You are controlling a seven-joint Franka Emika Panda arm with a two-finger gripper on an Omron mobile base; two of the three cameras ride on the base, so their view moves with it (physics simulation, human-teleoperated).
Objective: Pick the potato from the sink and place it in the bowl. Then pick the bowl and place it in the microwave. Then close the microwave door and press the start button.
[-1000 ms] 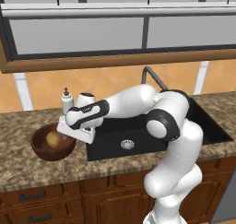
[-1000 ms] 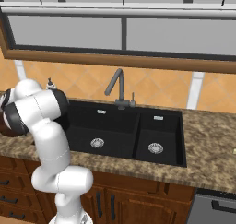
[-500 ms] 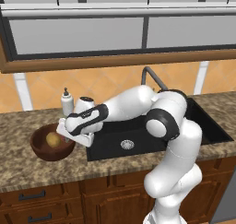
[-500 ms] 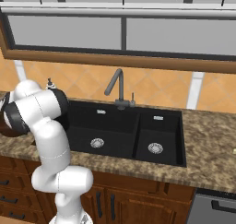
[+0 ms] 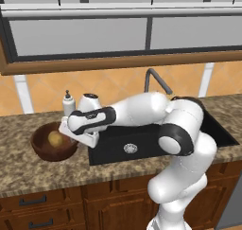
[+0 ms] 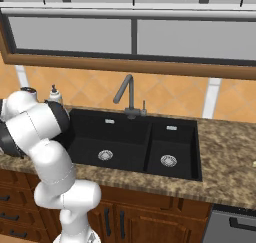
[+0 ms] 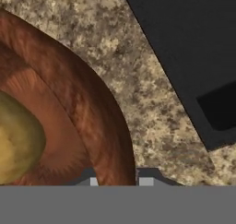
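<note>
— Where's the potato (image 5: 55, 138)?
— In the bowl (image 5: 45, 152), left of the sink (image 6: 135, 142); the gripper (image 7: 119, 180) straddles the bowl's near rim, one fingertip (image 7: 146, 179) outside; jaws pinching the wall.
— Anything hidden?
— The potato is cut off in the hand view; a soap bottle (image 5: 68, 103) stands behind the hand, left of the sink.
</note>
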